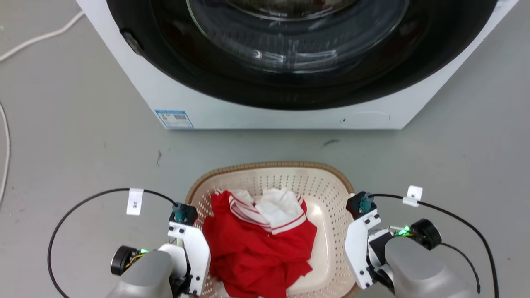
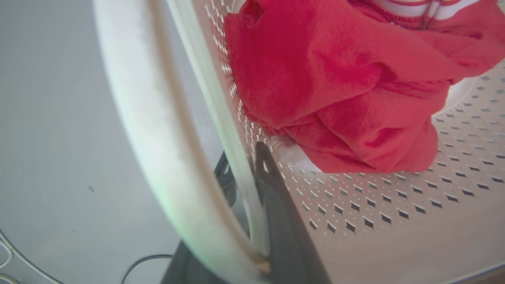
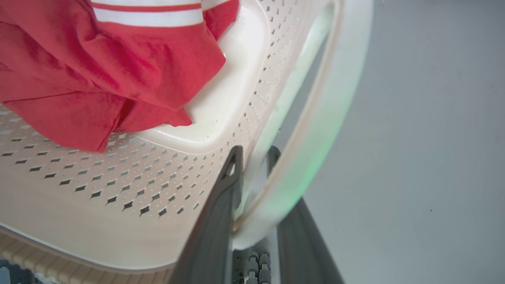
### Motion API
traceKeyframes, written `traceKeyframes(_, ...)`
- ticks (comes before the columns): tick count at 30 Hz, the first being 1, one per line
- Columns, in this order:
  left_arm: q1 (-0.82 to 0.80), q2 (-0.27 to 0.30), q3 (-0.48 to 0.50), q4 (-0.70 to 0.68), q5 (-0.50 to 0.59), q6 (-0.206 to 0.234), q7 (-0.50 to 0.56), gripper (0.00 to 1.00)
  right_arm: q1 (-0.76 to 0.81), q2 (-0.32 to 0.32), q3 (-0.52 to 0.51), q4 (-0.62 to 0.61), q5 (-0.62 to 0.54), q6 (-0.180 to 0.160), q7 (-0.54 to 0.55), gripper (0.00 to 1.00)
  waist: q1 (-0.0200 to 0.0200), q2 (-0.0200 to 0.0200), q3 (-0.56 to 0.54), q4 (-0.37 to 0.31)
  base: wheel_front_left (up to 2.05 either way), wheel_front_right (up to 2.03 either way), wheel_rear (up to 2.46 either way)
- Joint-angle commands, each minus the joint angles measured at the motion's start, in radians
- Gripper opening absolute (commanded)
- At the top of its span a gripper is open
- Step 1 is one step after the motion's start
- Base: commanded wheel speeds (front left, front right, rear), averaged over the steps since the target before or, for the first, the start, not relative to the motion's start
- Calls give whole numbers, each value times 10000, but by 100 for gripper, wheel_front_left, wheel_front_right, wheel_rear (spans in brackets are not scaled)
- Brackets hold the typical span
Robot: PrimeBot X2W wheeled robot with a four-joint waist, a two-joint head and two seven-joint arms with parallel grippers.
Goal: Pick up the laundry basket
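In front of a white washing machine (image 1: 285,118) with a dark round door, on its near side over the grey floor (image 1: 83,157), the head view showed a cream perforated plastic laundry basket (image 1: 269,164) with a brown woven-look rim, holding a crumpled red and white garment (image 1: 256,252). The left gripper (image 1: 191,252) stood at its left side and the right gripper (image 1: 359,252) at its right. In the left wrist view, the dark fingers (image 2: 272,181) were clenched across the basket's left wall, one inside and one outside beneath the curved white handle (image 2: 138,118). In the right wrist view, that gripper's fingers (image 3: 225,197) clamped the right wall at the foot of the other handle.
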Motion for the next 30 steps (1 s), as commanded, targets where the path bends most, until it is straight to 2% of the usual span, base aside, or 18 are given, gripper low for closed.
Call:
traceKeyframes(1,197,-26,-134,-116,-20,-44,85,0,181,79,223,-124,149,28,82,0,1,0,-464,9,0,0,0)
traceKeyframes(17,1313,62,-863,-510,-832,-43,1310,0,1284,84,1749,-305,1828,29,1218,0,1,0,-2257,4,0,0,0)
traceKeyframes(30,1619,206,-1358,-898,-1618,-55,2157,0,1588,-142,2890,-624,3079,31,1847,0,1,0,-2932,28,0,0,0)
